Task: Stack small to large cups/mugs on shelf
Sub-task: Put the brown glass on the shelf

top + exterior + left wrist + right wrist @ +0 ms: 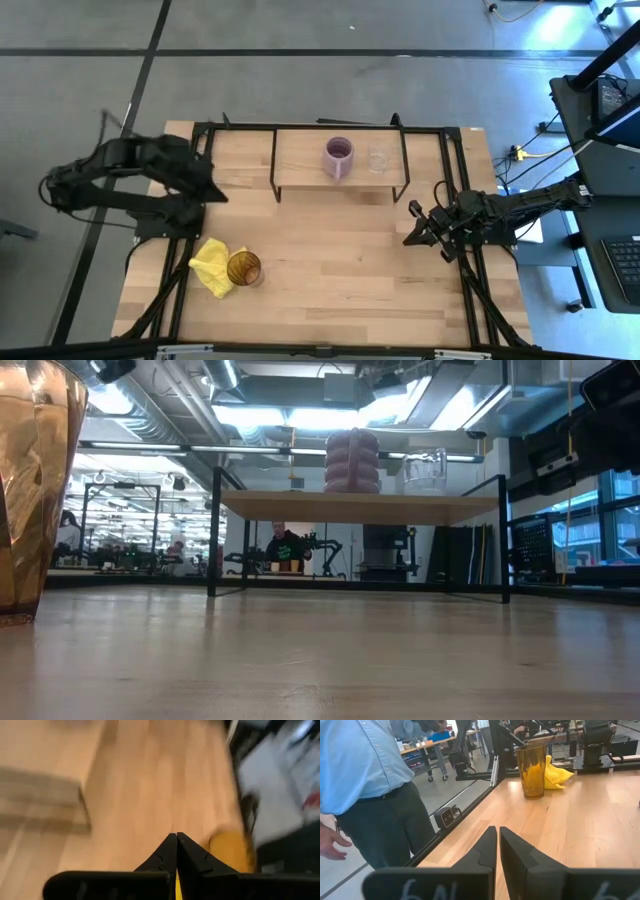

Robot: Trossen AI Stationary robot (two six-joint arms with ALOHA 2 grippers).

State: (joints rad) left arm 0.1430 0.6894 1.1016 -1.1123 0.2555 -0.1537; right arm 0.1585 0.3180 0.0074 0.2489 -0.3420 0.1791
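The purple mug (338, 157) and the small clear glass cup (377, 160) stand side by side on the low light-wood shelf (300, 150) at the table's far side; both also show in the low view, the mug (352, 460) left of the cup (424, 470). The amber ribbed tumbler (244, 268) stands upright on the tabletop near the left front, next to a yellow cloth (212, 264); it also shows in the right wrist view (530, 770). My left gripper (218, 192) is shut and empty above the table's left side. My right gripper (409, 238) is shut and empty at the right side.
The shelf's black wire legs (275, 185) stand on the tabletop. A black frame (455, 170) runs along the table's edges. A person in a light blue shirt (365, 765) stands beyond the table's near edge. Bare tabletop (340, 260) lies between the arms.
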